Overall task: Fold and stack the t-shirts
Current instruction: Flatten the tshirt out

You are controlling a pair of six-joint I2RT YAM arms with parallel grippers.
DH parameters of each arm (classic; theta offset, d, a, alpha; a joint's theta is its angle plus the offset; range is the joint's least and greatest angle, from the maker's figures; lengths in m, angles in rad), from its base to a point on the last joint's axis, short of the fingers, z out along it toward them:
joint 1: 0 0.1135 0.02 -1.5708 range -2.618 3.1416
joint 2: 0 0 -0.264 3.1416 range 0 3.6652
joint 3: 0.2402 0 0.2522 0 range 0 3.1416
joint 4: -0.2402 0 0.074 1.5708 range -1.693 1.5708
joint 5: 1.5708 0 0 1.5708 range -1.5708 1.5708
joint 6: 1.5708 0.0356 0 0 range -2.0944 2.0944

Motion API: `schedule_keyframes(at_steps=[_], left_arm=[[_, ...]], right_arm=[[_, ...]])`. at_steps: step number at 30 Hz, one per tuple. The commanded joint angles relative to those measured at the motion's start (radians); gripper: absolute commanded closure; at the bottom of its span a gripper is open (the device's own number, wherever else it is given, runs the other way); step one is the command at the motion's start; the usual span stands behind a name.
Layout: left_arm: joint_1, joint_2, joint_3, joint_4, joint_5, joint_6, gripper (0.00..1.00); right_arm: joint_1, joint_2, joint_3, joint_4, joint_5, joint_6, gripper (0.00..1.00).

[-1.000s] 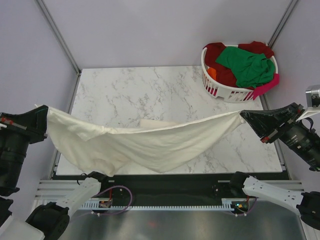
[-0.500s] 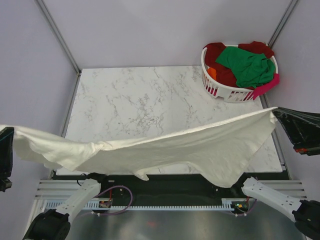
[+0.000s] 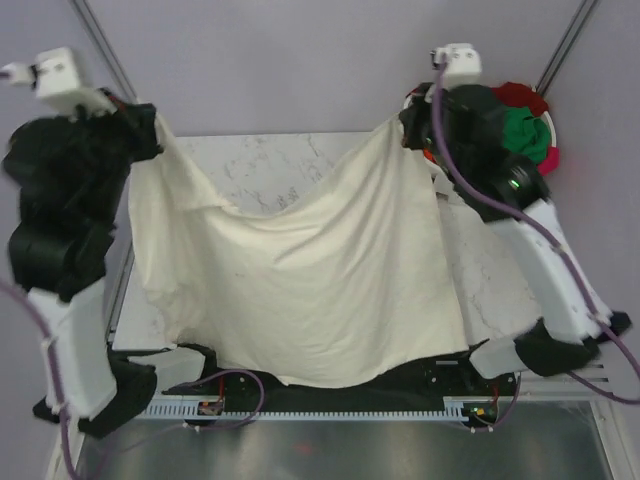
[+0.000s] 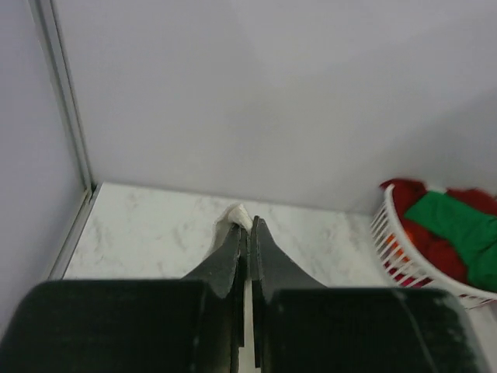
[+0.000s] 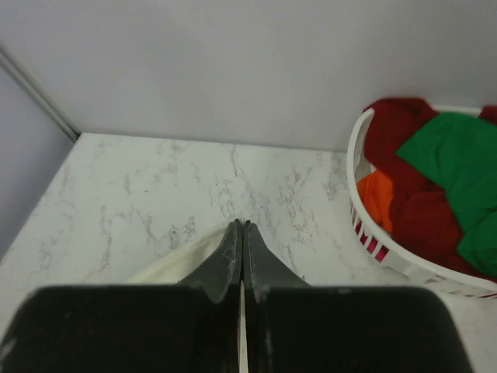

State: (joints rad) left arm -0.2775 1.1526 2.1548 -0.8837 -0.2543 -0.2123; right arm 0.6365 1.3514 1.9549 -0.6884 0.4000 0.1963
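A cream t-shirt (image 3: 310, 280) hangs spread wide between my two grippers, held high over the marble table; its lower edge drapes past the table's near edge. My left gripper (image 3: 155, 118) is shut on its upper left corner; a cream tip (image 4: 237, 213) pokes past the shut gripper (image 4: 248, 227) in the left wrist view. My right gripper (image 3: 405, 122) is shut on the upper right corner; in the right wrist view, cream cloth (image 5: 175, 263) shows beside the shut gripper (image 5: 241, 226). Green (image 3: 525, 135), dark red, orange and pink t-shirts lie in the basket.
The white slatted laundry basket (image 5: 359, 203) stands at the table's far right corner, partly hidden behind my right arm in the top view. The marble table (image 3: 490, 290) shows to the right of the hanging shirt. Frame posts stand at both back corners.
Both arms have swung from wide at the table's sides back toward the far edge. The cream shirt went from a sagging horizontal band to a spread sheet.
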Motion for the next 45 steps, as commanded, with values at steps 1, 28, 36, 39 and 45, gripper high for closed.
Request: schedule_keyframes(at_steps=[1, 28, 36, 39, 45], left_arm=[[0.076, 0.318, -0.033, 0.012, -0.093, 0.065, 0.98], [0.27, 0.593, -0.402, 0.102, 0.235, -0.124, 0.27], [0.268, 0.714, -0.491, 0.235, 0.601, -0.167, 0.36], [0.268, 0.792, -0.487, 0.233, 0.552, -0.167, 0.36], [0.27, 0.964, -0.458, 0.227, 0.497, -0.177, 0.38]], right_arm=[[-0.284, 0.303, 0.054, -0.05, -0.152, 0.171, 1.0], [-0.279, 0.402, -0.181, 0.051, -0.337, 0.134, 0.02], [-0.294, 0.407, -0.359, 0.061, -0.372, 0.097, 0.02], [-0.301, 0.454, -0.353, 0.067, -0.388, 0.092, 0.02], [-0.305, 0.635, -0.262, 0.078, -0.426, 0.094, 0.02]])
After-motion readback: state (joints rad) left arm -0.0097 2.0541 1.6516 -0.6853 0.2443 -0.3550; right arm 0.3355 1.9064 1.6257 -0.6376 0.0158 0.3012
